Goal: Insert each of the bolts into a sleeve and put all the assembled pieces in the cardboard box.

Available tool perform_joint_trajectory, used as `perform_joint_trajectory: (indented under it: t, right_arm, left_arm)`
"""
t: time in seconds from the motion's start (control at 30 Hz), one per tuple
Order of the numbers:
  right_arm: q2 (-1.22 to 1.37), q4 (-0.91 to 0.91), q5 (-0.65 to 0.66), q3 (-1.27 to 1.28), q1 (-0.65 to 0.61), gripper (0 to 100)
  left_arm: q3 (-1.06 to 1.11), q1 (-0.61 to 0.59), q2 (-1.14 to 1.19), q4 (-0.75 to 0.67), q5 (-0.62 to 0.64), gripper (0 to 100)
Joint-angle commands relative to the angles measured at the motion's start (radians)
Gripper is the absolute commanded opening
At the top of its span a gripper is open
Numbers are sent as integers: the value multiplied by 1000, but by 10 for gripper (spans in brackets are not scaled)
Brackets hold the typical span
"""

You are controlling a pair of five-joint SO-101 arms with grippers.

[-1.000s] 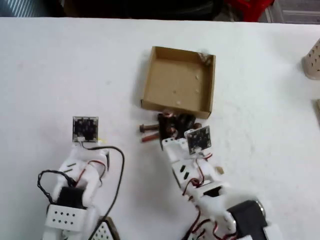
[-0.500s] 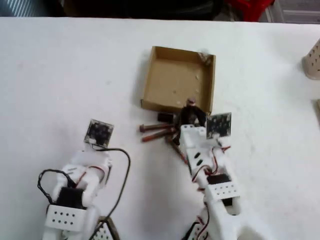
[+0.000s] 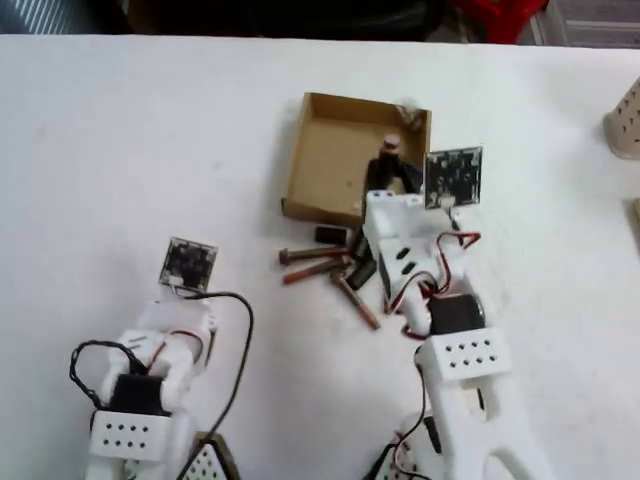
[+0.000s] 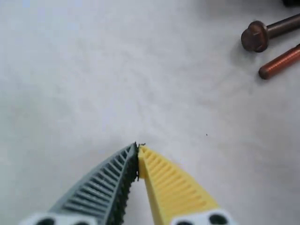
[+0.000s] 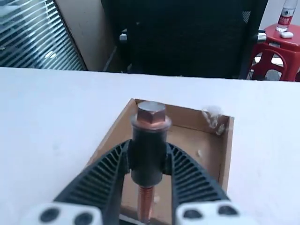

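The step in hand looks like the drop-off: one assembled piece is ready to go into the cardboard box [image 3: 330, 160]. The next move probably calls for a short lowering and a release inside the walls.

At about 7 o'clock on the bench [image 3: 150, 130], the left end effector [image 4: 137, 147] is clenched on nothing, its tips meeting just above the bare surface. Near the middle of the bench, just outside the box's 6 o'clock wall, lie three loose bolts [image 3: 312, 271] and three dark sleeves [image 3: 330, 235] not yet joined. The right end effector [image 5: 147, 152] hangs over the box toward its 3 o'clock wall. It is parted only as far as the sleeve's width and grips the bolt-and-sleeve piece [image 5: 149, 136] upright, head on top.
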Motion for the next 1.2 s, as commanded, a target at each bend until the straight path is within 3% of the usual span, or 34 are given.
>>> perform_joint_trajectory:
  t: [0.0, 0.47, 0.8, 1.07, 1.17]
  right_arm:
    - [39, 76, -2, -172, 10, 21]
    - [707, 355, -2, -752, 128, 21]
    - [1144, 670, -2, -1191, 130, 21]
    - [1469, 717, -2, -1471, 170, 22]
    - [1546, 780, 64, -1556, 165, 22]
  left_arm:
    - [-3, -12, -15, -3, -9, 23]
    - [-3, -12, -15, -3, -9, 23]
    - [-3, -12, -15, -3, -9, 23]
    - [-3, -12, -15, -3, -9, 23]
    - [-3, -12, -15, -3, -9, 23]
